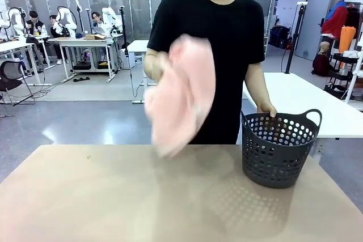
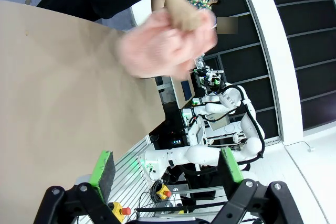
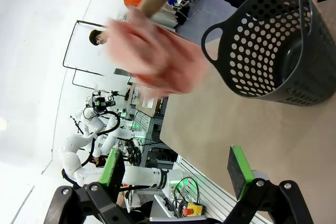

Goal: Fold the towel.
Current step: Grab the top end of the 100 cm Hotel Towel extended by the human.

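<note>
One towel in the air, one dark perforated basket on the desk.
Hangs motion-blurred from a person's hand above the far desk edge, clear of the surface; basket rim held by the other hand. Left gripper and right gripper jaws wide apart, clamped on nothing.

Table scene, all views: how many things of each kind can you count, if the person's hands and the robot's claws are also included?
pink towel: 1
dark grey perforated basket: 1
person's hands: 2, the towel-holding hand and the basket-rim hand
claws: 2, the left claw and the right claw, both open
Total: 6
</note>
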Controlling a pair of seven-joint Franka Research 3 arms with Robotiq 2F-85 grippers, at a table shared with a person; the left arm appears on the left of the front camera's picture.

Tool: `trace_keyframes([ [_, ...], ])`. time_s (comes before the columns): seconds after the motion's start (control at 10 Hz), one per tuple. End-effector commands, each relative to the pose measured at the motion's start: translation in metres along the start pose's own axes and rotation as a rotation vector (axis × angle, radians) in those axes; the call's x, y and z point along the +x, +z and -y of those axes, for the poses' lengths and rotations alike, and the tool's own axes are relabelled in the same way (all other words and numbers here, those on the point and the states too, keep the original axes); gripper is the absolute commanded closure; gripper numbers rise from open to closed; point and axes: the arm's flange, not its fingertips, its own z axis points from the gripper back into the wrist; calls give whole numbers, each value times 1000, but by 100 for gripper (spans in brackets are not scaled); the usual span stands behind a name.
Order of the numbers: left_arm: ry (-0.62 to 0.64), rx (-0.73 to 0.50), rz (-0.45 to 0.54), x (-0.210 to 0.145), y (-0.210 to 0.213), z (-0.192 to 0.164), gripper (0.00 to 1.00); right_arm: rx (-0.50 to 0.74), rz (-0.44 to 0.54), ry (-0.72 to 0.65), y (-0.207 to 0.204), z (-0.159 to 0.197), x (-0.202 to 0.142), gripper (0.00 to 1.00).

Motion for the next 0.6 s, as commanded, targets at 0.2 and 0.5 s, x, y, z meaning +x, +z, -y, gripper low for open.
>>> trace_keyframes([
  [0.2, -2, -5, 0, 0, 0, 0, 0, 2, 2, 1, 0, -1, 0, 0],
  [0.5, -2, -5, 0, 0, 0, 0, 0, 2, 2, 1, 0, -1, 0, 0],
])
